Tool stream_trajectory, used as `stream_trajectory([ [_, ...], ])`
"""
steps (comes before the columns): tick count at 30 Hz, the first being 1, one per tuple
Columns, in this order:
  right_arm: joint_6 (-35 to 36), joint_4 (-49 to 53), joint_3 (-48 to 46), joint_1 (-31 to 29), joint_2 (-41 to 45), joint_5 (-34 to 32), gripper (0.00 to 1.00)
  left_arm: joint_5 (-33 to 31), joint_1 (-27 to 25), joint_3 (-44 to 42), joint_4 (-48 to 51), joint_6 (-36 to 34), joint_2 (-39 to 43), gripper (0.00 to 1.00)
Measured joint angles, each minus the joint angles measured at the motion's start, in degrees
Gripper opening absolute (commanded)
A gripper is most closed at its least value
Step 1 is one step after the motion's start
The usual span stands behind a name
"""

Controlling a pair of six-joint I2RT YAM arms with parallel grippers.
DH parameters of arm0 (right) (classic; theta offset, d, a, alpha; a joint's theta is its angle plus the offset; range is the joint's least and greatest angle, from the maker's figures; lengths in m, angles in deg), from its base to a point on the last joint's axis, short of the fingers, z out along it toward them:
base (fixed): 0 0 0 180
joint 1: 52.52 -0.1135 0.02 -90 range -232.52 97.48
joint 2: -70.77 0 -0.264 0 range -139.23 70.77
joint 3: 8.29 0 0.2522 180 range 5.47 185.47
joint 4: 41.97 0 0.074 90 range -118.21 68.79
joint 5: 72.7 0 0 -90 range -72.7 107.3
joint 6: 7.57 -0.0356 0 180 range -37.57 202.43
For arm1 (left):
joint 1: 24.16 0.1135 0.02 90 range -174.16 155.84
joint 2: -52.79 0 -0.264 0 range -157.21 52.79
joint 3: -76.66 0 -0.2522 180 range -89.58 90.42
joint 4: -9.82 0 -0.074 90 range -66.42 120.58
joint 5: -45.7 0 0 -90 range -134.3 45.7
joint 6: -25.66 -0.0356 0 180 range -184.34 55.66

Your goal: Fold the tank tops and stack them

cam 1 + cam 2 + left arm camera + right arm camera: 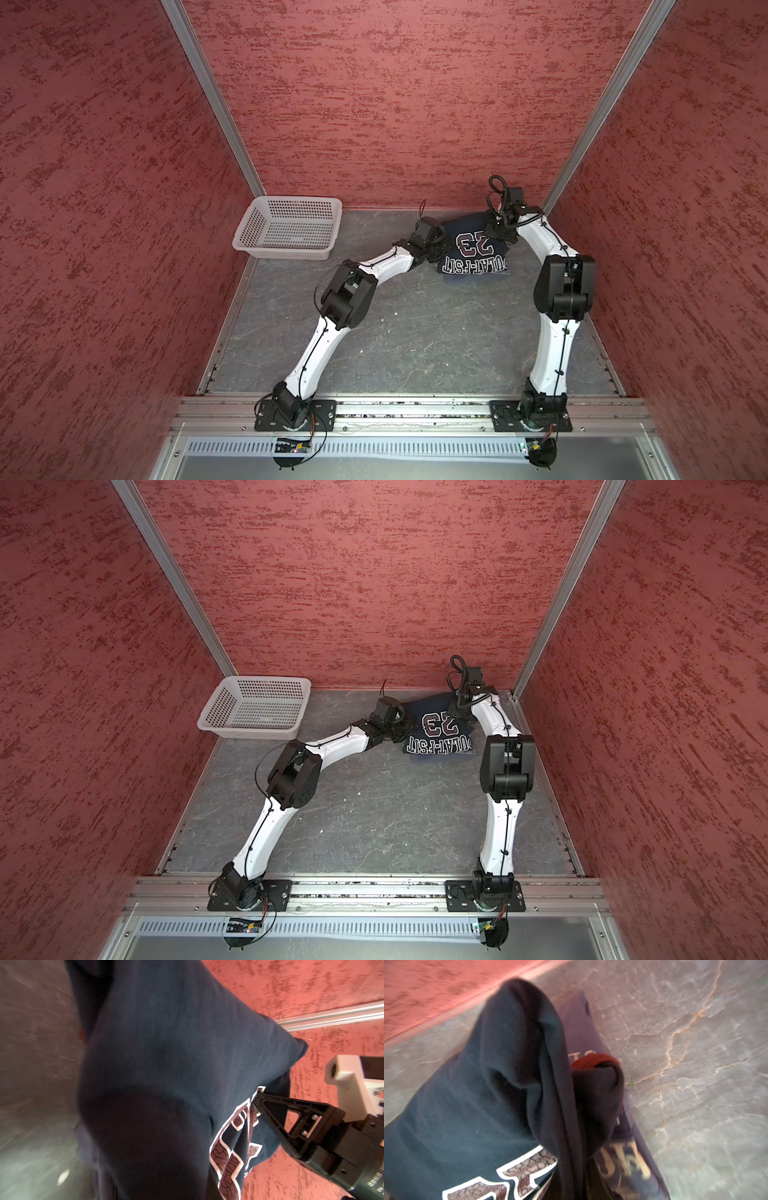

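Set the navy tank top (473, 254) squarely on the slate-blue tank top (629, 1159)
Your left tool (441, 246) and right tool (256, 1096) both pinch it; lower evenly, then release.

Navy "23" top (436, 729) back-R of table (374, 812), slate-blue top (440, 759) prob. under it; basket (249, 732) back-L.

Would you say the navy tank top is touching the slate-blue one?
Touching: in a top view the navy tank top lies on the slate-blue tank top, its edge peeking out.
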Motion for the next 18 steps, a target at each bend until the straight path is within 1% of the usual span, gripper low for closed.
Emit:
stream_trajectory([
  [1, 0.44, 0.04, 0.66, 0.17, -1.33, -0.46, 0.38, -0.02, -0.04, 1.09, 0.46, 0.42, -1.11, 0.28],
  [2, 0.61, 0.33, 1.7, 0.37, -2.78, -1.29, 0.5, -0.11, -0.04, 2.21, 0.98, 0.87, -2.16, 0.35],
  [4, 0.94, 0.96, 4.7, 0.72, -5.66, -3.23, 0.64, -0.37, 0.09, 4.55, 2.8, 1.36, -3.82, 0.49],
  [5, 1.16, 1.64, 6.78, 0.92, -7.15, -4.39, 0.69, -0.59, 0.22, 5.57, 4.04, 1.36, -4.44, 0.56],
  [7, 1.25, 2.49, 10.16, 1.27, -9.01, -6.32, 0.76, -1.6, 0.61, 6.99, 7.08, 0.83, -4.61, 0.68],
  [8, 1.33, 2.82, 11.1, 1.33, -9.22, -7.1, 0.79, -1.99, 0.79, 7.65, 8.33, 0.31, -4.59, 0.72],
  [10, 1.38, 3.08, 11.65, 1.36, -8.57, -8.39, 0.84, -3.41, 1.33, 8.5, 11.1, -1.05, -4.04, 0.81],
  [12, 1.38, 2.89, 10.58, 1.31, -6.75, -9.35, 0.86, -4.72, 1.92, 7.96, 14.05, -2.78, -2.54, 0.89],
  [15, 1.33, 2.29, 4.68, 0.48, -1.14, -10.71, 0.89, -6.69, 2.62, 5.66, 18.56, -5.88, 1.84, 1.0],
  [18, 1.14, 0.76, -4.61, -1.9, 6.95, -11.52, 0.91, -8.41, 3.02, 0.7, 21.46, -9.4, 8.83, 1.0],
])
